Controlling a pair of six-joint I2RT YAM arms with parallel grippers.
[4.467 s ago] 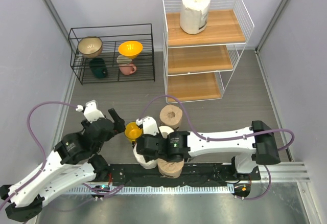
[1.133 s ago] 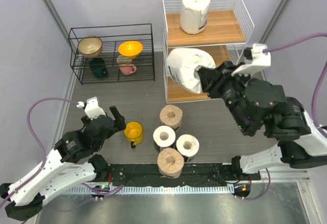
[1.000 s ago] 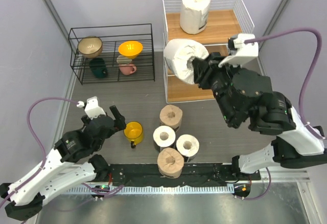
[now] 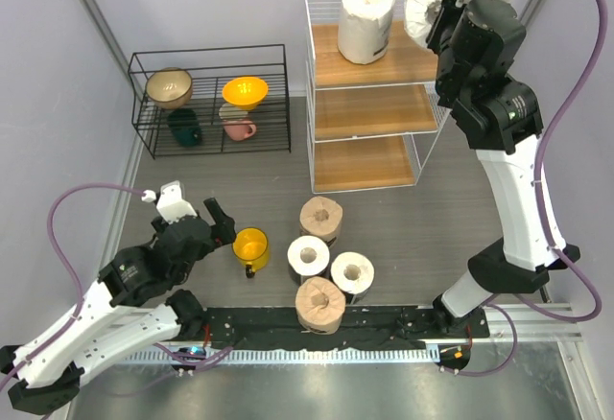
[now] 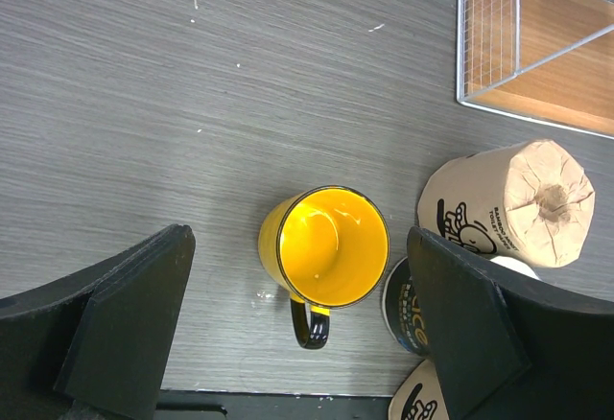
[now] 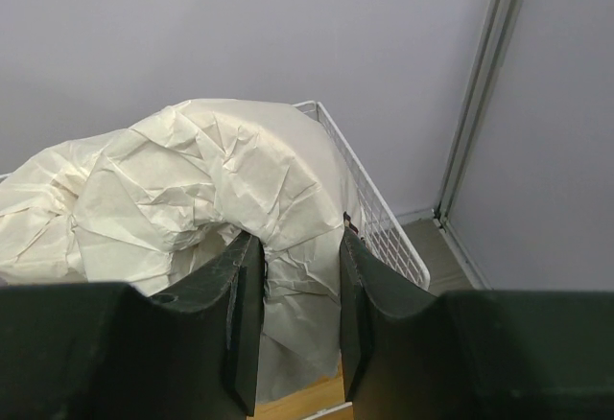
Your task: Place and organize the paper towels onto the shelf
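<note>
Your right gripper (image 6: 293, 316) was pinching a crumpled white paper towel roll (image 6: 192, 190), with its fingers (image 6: 245, 329) pressed into the soft wrapper on both sides. The roll bulged up and forward of the jaws, raised high at the back right corner of the shelf (image 4: 384, 111). Just ahead and to the right of the fingers ran the wire wall (image 6: 372, 204) of the top tier, with the board below the roll. You could not tell whether the roll touched that wire. To the gripper's left a second white roll (image 4: 366, 21) stood upright on the top board (image 4: 413, 56), apart from the held one and taking up the board's left part.

Your left gripper (image 5: 297, 238) was spread wide and held nothing, low over the table (image 5: 144, 104). A yellow mug (image 5: 324, 245) sat right below the gap between its fingers, handle turned back toward the wrist. Just beyond the right finger lay a beige roll (image 5: 508, 204) with dark print, and a dark-wrapped roll (image 5: 405, 300) was half hidden by that finger. From above, these belonged to a cluster of four rolls (image 4: 323, 262) on the table, right of the mug. Far ahead of the left gripper stood a black wire rack (image 4: 211, 101) with bowls.
</note>
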